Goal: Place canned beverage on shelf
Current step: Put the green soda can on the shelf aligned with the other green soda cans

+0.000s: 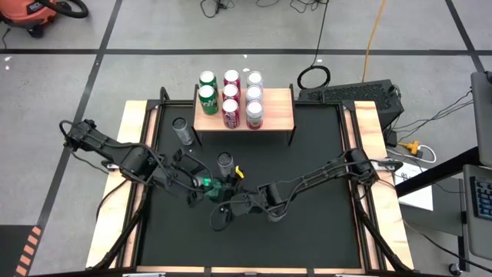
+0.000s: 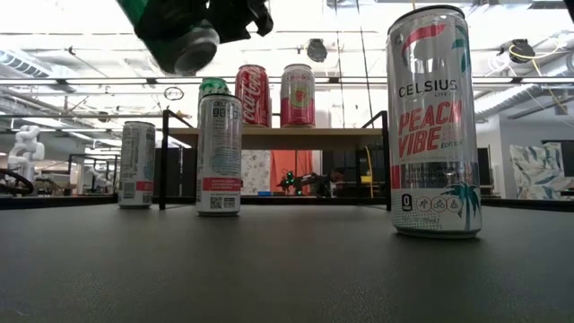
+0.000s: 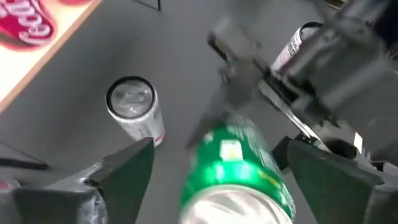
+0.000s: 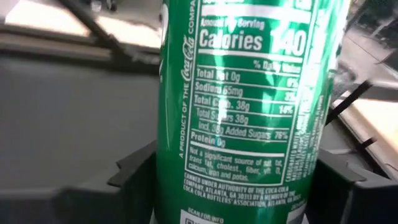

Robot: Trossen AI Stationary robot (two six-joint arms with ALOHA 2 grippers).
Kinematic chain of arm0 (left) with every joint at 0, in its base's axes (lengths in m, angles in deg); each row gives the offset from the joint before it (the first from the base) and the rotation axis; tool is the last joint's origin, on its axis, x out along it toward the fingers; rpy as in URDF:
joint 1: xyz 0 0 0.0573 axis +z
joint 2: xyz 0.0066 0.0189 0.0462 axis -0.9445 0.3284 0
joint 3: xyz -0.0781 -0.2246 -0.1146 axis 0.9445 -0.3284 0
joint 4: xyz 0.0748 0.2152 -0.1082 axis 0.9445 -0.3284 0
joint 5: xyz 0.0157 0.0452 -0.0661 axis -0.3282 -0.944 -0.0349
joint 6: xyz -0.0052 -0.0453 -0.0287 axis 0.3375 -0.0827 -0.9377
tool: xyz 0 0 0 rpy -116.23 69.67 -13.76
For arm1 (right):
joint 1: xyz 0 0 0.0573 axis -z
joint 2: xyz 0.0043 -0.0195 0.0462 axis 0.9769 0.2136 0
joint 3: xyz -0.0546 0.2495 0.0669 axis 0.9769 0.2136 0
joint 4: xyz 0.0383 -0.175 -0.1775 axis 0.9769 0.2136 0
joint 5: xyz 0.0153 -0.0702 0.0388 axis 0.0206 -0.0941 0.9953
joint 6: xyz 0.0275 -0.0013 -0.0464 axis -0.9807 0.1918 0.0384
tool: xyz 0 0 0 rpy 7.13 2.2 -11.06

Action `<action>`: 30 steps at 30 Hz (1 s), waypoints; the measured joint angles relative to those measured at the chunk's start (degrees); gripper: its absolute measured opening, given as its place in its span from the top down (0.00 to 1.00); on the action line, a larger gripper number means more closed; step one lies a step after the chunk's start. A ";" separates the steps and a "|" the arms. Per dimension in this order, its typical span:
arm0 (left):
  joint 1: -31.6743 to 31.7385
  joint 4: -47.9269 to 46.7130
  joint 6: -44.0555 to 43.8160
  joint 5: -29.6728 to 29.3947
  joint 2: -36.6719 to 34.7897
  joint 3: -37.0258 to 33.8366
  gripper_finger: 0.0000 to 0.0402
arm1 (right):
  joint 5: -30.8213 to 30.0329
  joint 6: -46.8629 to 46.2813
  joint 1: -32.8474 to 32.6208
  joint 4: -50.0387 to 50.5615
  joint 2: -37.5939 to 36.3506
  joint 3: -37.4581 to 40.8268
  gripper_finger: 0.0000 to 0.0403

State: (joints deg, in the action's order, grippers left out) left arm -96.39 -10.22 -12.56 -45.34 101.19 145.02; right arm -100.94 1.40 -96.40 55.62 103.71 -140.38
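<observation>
Right now the green can (image 1: 206,182) hangs mid-air over the black mat (image 1: 307,231), between both grippers, well short of the shelf (image 1: 277,115). Left gripper (image 1: 198,183) has its fingers (image 3: 118,171) spread, standing clear on either side of the can w/ gaps showing, so no pinch there. Right gripper (image 1: 224,191) brackets the can's body in its wrist view; fingers look pressed to the sides, though contact isn't certain. Can's long axis lies tilted, roughly horizontal, one end facing the low camera. Shelf sits beyond both arms, towards the far edge; it already carries cans, w/ bare wood on its right part. Right arm looks like the carrier.
</observation>
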 joint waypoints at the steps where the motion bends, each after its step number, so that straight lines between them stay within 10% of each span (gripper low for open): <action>1: 0.00 0.62 1.18 0.00 -0.02 0.00 0.07 | 0.16 0.05 -0.07 0.40 0.11 0.07 0.32; 30: -6.86 1.07 16.54 -28.10 -4.93 0.98 0.04 | 5.51 -2.63 -3.08 23.71 -9.09 0.68 0.32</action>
State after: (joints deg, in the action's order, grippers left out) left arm -103.25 -9.15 3.98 -73.44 96.26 146.01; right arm -95.43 -1.23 -99.48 79.33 94.62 -139.69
